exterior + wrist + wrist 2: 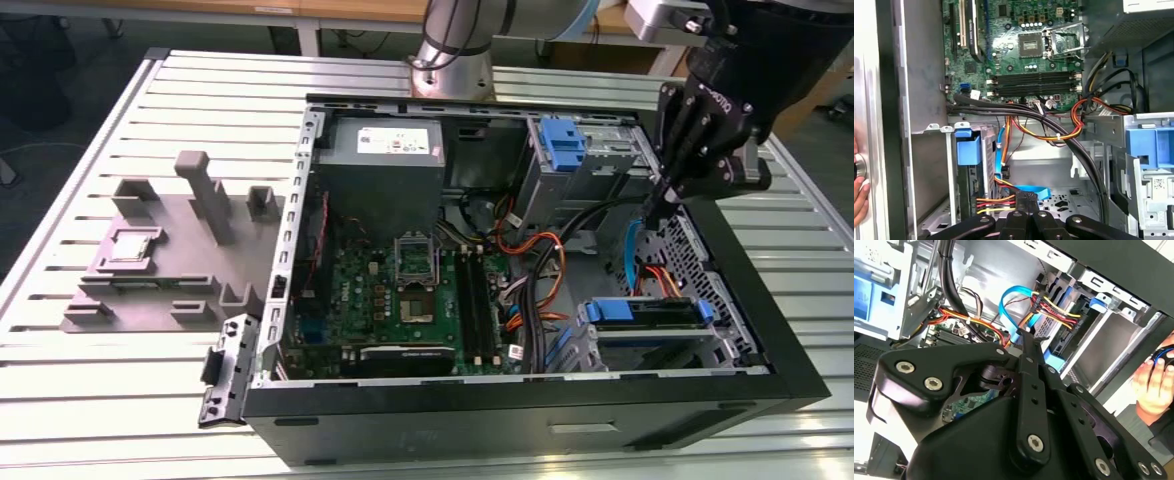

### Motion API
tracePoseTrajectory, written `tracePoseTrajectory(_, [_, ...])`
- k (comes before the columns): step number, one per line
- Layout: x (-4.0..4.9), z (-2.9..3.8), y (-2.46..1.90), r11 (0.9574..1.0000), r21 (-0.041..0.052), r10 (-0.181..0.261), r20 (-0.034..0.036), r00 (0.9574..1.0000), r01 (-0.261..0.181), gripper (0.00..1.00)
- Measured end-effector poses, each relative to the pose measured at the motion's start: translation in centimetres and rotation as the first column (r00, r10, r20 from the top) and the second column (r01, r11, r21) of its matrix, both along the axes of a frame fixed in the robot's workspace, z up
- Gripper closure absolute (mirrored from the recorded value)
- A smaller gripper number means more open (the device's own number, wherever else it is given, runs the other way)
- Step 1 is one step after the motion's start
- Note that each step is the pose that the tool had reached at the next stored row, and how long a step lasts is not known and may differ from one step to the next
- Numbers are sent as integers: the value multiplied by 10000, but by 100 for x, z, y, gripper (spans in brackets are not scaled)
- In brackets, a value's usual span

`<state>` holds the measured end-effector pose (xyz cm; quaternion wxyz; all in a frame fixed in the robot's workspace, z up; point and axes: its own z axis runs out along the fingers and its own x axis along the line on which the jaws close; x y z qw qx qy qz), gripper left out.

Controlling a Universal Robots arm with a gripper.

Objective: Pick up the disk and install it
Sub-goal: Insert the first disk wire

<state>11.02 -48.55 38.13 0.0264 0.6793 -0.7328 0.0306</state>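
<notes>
A slatted metal table [160, 90] carries an open computer case [534, 420] and a grey fixture [160, 260].

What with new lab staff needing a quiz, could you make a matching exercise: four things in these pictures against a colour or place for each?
Things:
1. gripper
2. motherboard
3. flat cable
4. fixture block

Colour or place:
a. green, on the floor of the open case
b. bright blue, looping among the wires
c. black, over the case's corner at the exterior view's right
d. grey, on the table outside the case

Pairs: 1-c, 2-a, 3-b, 4-d
</notes>
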Motion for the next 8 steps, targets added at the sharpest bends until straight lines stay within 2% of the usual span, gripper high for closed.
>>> tracePoseTrajectory(3, [3,-19,39,10000,-22,-80,0,10000,80,89])
tracePoseTrajectory(5, [3,-30,51,9999,-90,-106,0,9999,106,89])
tracePoseTrajectory(8, [4,-45,57,9993,-352,-121,5,9999,121,89])
